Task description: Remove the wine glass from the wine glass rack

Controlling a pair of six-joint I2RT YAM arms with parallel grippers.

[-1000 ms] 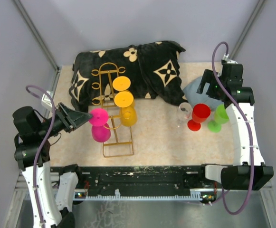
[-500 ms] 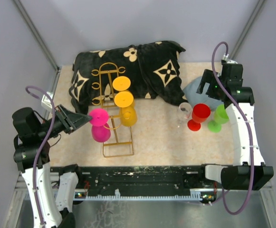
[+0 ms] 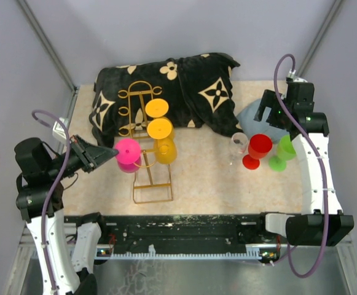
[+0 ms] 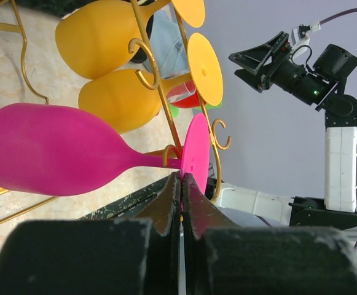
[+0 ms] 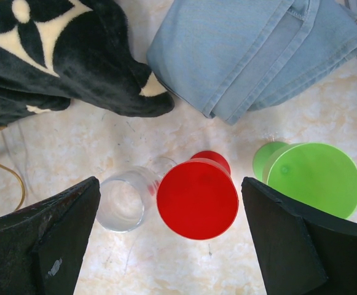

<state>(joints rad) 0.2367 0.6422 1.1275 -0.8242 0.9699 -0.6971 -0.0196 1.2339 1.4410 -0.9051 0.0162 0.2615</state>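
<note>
The gold wire wine glass rack (image 3: 152, 200) lies on the table left of centre, and its rails also show in the left wrist view (image 4: 166, 110). A pink wine glass (image 3: 128, 150) hangs at its left side. My left gripper (image 3: 107, 157) is shut on the rim of the pink glass's foot (image 4: 198, 153). The pink bowl (image 4: 49, 150) points away to the left, and the stem sits beside a curled gold hook. Two orange glasses (image 3: 160, 129) sit in the rack. My right gripper (image 3: 269, 114) is open and empty, high above a red glass (image 5: 196, 200).
A black floral cloth (image 3: 184, 86) lies behind the rack. Folded denim (image 5: 252, 49) lies at the back right. A clear glass (image 5: 123, 200), the red glass (image 3: 259, 146) and a green glass (image 5: 313, 178) stand together on the right.
The pink glass has tipped, so its bowl has swung from below its foot to mostly under it. My left gripper has shifted slightly with it. The right arm has not moved.
</note>
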